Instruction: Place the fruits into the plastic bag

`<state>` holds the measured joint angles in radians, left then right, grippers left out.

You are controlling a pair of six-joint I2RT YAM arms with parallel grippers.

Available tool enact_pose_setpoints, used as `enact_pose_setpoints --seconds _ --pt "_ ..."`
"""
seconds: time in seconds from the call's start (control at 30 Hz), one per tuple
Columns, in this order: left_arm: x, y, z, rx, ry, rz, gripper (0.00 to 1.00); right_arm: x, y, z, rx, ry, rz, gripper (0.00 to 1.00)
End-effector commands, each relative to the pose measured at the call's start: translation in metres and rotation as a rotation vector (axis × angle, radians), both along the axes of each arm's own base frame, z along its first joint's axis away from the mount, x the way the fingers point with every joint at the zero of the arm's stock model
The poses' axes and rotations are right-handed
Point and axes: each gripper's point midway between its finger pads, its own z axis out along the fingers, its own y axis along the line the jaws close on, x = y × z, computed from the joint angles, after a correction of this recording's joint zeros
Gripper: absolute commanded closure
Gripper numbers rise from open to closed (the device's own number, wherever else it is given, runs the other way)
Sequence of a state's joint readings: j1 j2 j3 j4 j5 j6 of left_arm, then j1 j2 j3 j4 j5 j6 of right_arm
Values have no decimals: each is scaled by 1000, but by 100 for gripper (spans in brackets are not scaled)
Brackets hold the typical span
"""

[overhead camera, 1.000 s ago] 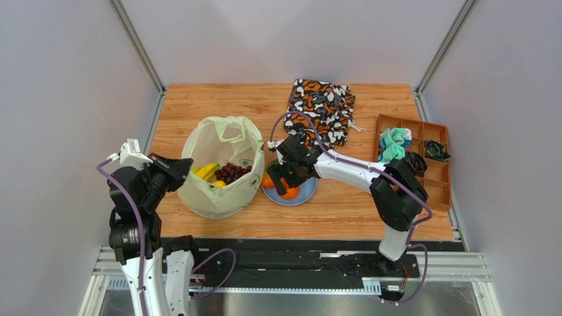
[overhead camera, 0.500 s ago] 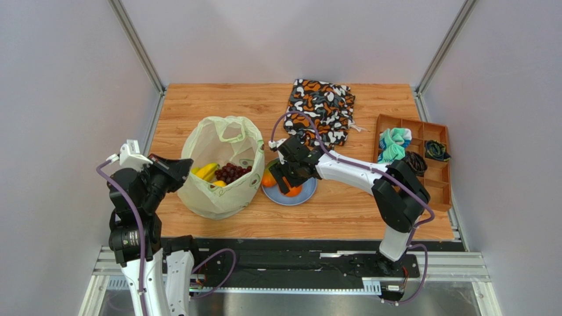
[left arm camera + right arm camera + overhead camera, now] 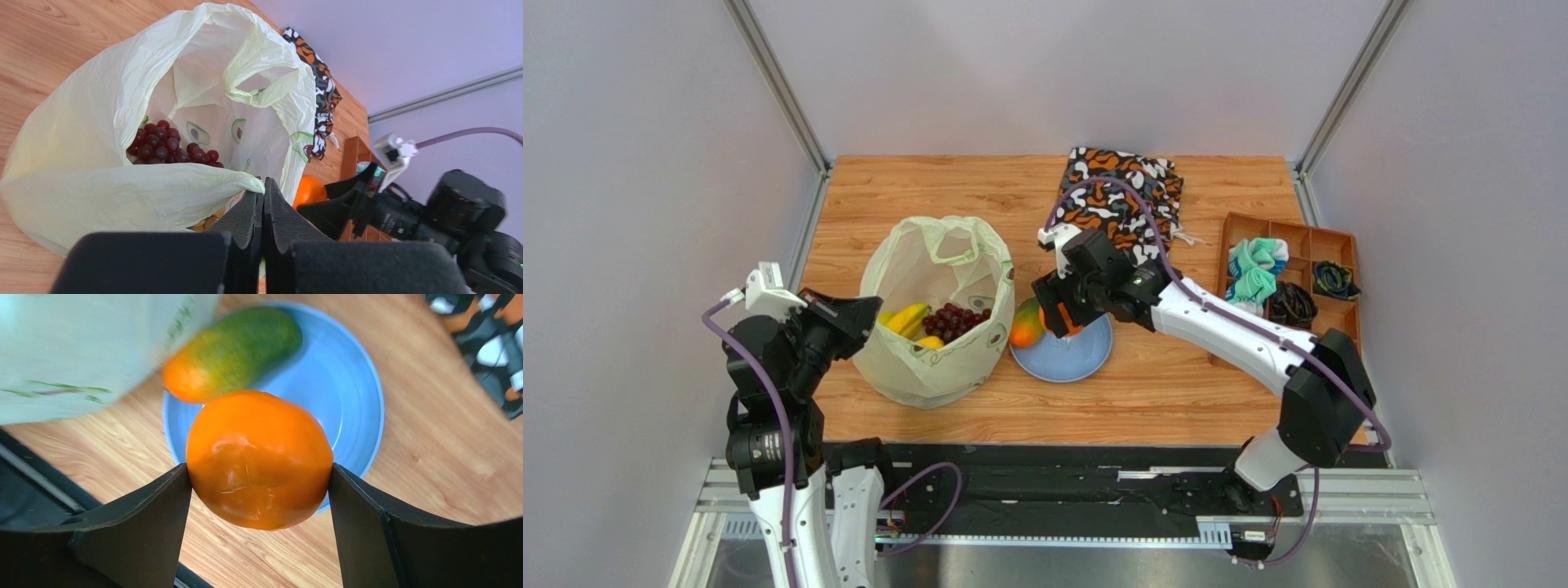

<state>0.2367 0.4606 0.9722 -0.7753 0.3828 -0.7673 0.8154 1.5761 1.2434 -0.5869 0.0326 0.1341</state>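
The pale yellow-green plastic bag (image 3: 928, 263) stands open on the left of the table, with bananas (image 3: 909, 319) and dark grapes (image 3: 952, 321) inside. My left gripper (image 3: 870, 306) is shut on the bag's near rim (image 3: 202, 180), holding the mouth open. My right gripper (image 3: 1059, 316) is shut on the orange (image 3: 259, 458) and holds it in the air above the blue plate (image 3: 356, 410). A red-green mango (image 3: 236, 352) lies on the plate's left side, close to the bag's wall. The left wrist view shows the orange (image 3: 310, 190) just beyond the bag.
An orange-black-white patterned cloth bag (image 3: 1118, 202) lies at the back centre. A brown compartment tray (image 3: 1326, 331) with rolled cloths sits at the right edge. The blue plate (image 3: 1081, 358) is right beside the plastic bag.
My right gripper closed on the orange and lifted it off the plate, the arm rising and stretching out. The mango stays on the plate. My left arm has not moved.
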Motion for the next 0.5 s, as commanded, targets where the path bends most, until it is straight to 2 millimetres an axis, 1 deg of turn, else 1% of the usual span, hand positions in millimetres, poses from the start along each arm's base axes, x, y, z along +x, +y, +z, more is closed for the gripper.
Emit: enact_pose_setpoints --seconds 0.0,0.1,0.13,0.17,0.23,0.27,0.3,0.33,0.37,0.4,0.43,0.47 --pt "0 -1 0 14 -16 -10 100 9 27 99 246 -135 39 63" --pt "1 -1 -1 11 -10 -13 100 7 39 133 340 -159 65 63" --pt "0 -1 -1 11 -13 -13 100 7 44 149 387 -169 69 63" --pt "1 -1 -2 10 -8 -10 100 2 52 159 432 -157 97 64" --pt "0 -2 -2 7 -9 -15 100 2 65 181 500 -170 125 65" --pt "0 -2 -3 6 -8 -15 100 4 69 186 486 -197 140 65" --pt "0 -2 -3 4 -8 -16 100 -9 76 182 438 -194 174 65" --pt "0 -2 -3 4 -6 -16 100 -10 82 183 393 -225 197 65" --pt "0 -2 -3 6 -8 -15 100 -11 94 187 330 -282 231 65" --pt "0 -2 -3 6 -8 -15 100 -15 96 180 277 -274 250 66" --pt "1 -1 -3 6 -6 -13 100 -17 102 179 261 -278 267 66" --pt "0 -2 -3 6 -8 -16 100 -19 112 180 267 -272 286 66"
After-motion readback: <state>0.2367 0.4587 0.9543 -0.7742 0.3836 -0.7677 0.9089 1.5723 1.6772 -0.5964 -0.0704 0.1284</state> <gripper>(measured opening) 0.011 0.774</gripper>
